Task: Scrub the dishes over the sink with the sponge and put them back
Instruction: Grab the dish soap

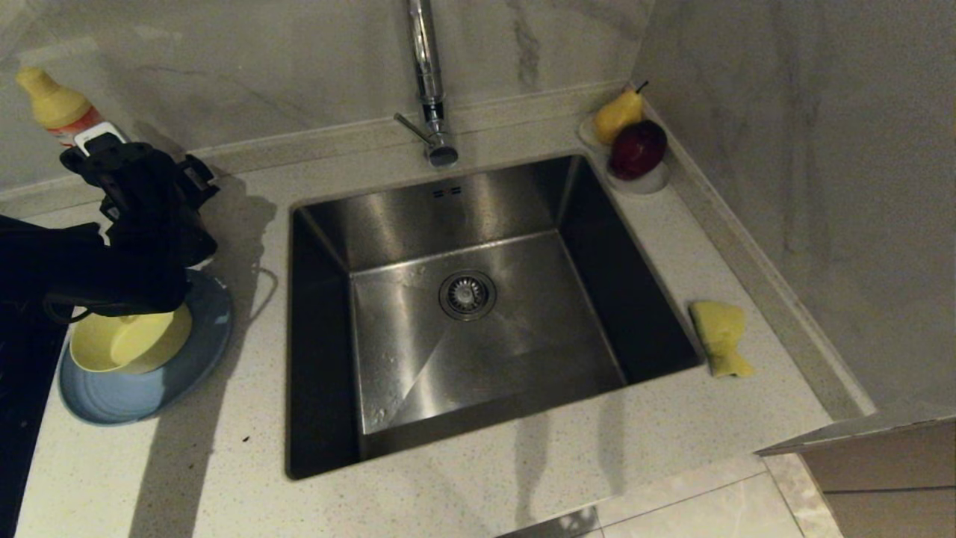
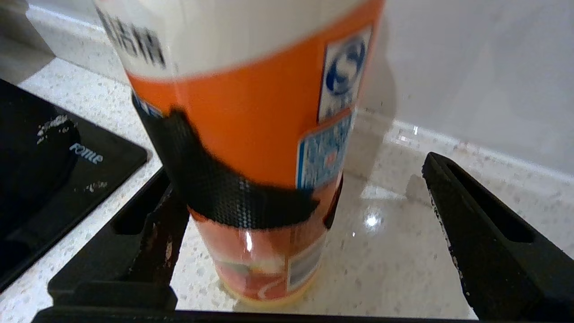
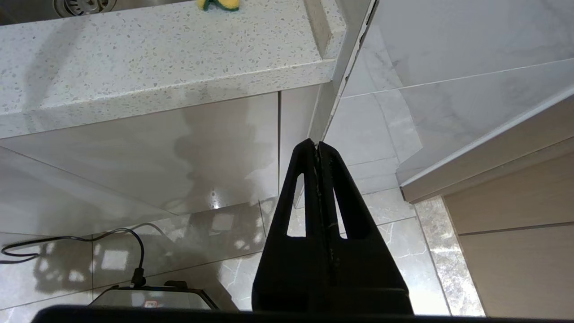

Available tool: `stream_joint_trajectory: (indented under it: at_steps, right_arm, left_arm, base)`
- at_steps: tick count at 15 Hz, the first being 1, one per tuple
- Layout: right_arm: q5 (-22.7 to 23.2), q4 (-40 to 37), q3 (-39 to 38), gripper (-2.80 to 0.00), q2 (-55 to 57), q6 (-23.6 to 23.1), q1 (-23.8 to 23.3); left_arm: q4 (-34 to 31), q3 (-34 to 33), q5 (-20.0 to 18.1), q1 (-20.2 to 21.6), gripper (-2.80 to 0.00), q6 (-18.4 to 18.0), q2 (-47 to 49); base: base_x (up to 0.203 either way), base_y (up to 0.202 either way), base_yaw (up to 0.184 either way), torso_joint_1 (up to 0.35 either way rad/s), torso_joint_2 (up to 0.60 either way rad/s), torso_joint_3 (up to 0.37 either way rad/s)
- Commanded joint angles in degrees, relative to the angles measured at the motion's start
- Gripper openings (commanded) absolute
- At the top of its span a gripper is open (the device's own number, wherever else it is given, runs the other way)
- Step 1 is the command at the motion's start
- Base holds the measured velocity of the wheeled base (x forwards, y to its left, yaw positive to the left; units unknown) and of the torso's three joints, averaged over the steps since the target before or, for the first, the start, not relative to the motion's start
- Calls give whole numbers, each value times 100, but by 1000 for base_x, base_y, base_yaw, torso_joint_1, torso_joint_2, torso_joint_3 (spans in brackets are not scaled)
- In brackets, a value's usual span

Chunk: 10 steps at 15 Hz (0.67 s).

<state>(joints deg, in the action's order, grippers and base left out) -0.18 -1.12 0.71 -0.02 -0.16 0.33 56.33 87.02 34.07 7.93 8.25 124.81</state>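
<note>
The left pincer [image 1: 101, 161] stands at the back left of the bench [image 1: 224, 463], its two fingers [image 2: 484, 242] wide apart with the orange-and-white soap bottle [image 2: 251, 134] between them; the near finger looks to lie just against the bottle's side while the far one is clear of it, so nothing is clamped. By the look of it the step in hand has to do with the soap, not the dishes, and none of the scrubbing appears to have begun: the sink [image 1: 493, 329] holds no dish, and the sponge [image 1: 719, 336] lies untouched on the bench just right of the sink's rim, well apart from the working arm. Whatever is meant with the bottle, the next useful move calls for the left arm to close its fingers on it, near the stack where the pale-yellow bowl [image 1: 131, 344] sits on the light-blue plate [image 1: 127, 396], without tipping the stack. The right pincer [image 3: 317, 148] hangs parked in front of the bench edge, above the height of the top, with its fingers pressed together, empty; it would have to come in over the bench to fetch the sponge. Counted: one yellow bowl and one blue plate in view, any teal bowl being hidden behind the arm; one sponge, one sink, one tap [image 1: 426, 82], one bottle, and on a small white dish [image 1: 642, 181] in the far corner one pear [image 1: 618, 113] and one dark red apple [image 1: 637, 149].
</note>
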Motion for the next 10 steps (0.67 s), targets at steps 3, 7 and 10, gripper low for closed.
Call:
stream_joint_trajectory:
  at_steps: [3, 7, 10]
  right_arm:
    - [1, -2, 0, -280, -6, -2, 2]
    - [1, -2, 0, -280, -6, -2, 2]
    - [1, -2, 0, -280, -6, -2, 2]
  left_arm:
    - [4, 295, 7, 154, 0, -51, 42]
    - [-104, 421, -114, 191, 0, -46, 76]
    - [-114, 471, -155, 192, 0, -52, 191]
  base:
    - [0, 0, 0, 0, 0, 0]
    - [0, 0, 0, 0, 0, 0]
    - [0, 0, 0, 0, 0, 0]
